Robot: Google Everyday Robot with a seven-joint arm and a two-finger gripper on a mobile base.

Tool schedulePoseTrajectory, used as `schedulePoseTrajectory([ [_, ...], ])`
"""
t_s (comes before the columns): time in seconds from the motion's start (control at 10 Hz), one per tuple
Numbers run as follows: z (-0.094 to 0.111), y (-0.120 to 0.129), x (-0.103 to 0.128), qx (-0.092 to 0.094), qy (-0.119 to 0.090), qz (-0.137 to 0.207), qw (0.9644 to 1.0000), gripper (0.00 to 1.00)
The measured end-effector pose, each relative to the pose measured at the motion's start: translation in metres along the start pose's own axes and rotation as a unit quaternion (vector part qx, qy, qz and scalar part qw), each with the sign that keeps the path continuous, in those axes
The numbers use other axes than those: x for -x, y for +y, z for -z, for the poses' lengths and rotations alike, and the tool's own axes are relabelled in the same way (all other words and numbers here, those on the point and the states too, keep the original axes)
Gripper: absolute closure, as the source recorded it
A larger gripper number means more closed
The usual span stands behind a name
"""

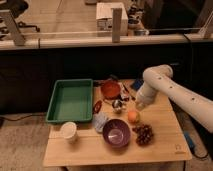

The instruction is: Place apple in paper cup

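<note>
The apple [133, 116] is a small orange-yellow fruit on the wooden table [165, 142], just right of centre and behind the purple bowl [116, 132]. The paper cup [68, 131] is white and stands upright near the table's front left, below the green tray. My gripper [138, 106] hangs from the white arm that comes in from the right. It is just above and slightly right of the apple, pointing down.
A green tray [71, 100] lies at the back left. An orange-red bowl [110, 90] sits at the back centre with small dark items beside it. A dark grape cluster [144, 134] lies right of the purple bowl. A crumpled packet [99, 121] lies left of it.
</note>
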Motion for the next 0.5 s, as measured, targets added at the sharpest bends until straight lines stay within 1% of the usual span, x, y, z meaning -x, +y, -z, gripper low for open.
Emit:
schedulePoseTrajectory([
  [0.1, -0.0033, -0.0012, -0.0014, 0.006, -0.007, 0.006, 0.9999, 0.67],
  [0.3, -0.0074, -0.0008, -0.0022, 0.01, -0.013, 0.009, 0.9998, 0.51],
  [0.5, -0.012, -0.001, -0.0009, 0.016, -0.017, 0.013, 0.9996, 0.28],
])
